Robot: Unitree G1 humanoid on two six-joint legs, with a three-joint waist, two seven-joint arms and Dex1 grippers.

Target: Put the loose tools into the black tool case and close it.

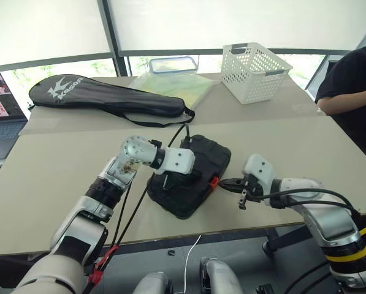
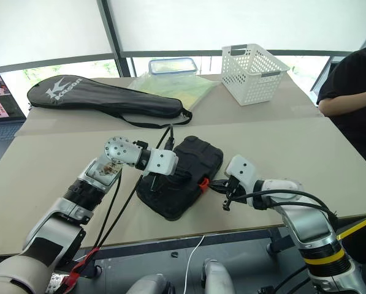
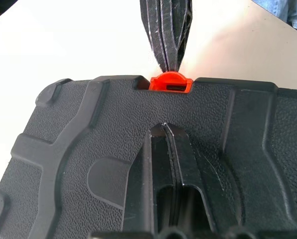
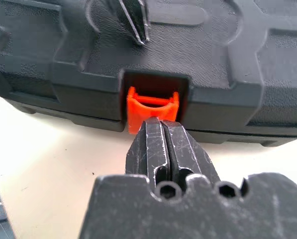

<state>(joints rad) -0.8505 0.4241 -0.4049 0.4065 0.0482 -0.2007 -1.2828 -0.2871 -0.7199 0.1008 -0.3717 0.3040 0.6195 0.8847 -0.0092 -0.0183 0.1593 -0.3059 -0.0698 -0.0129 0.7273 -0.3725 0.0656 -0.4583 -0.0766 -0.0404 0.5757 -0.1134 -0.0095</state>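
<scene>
Left claw (image 1: 165, 182) pressed together, angled down onto the lid of the black tool case (image 1: 198, 160), pinning it mid-bench. Looks like rigid textured plastic, not slippery; best worked at the small orange latch (image 4: 152, 110). Right claw (image 4: 161, 144) shut too, tips nosed against that latch.

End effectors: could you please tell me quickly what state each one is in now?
Left end effector: closed, empty, on the case lid.
Right end effector: closed, empty, tips at the latch.
</scene>
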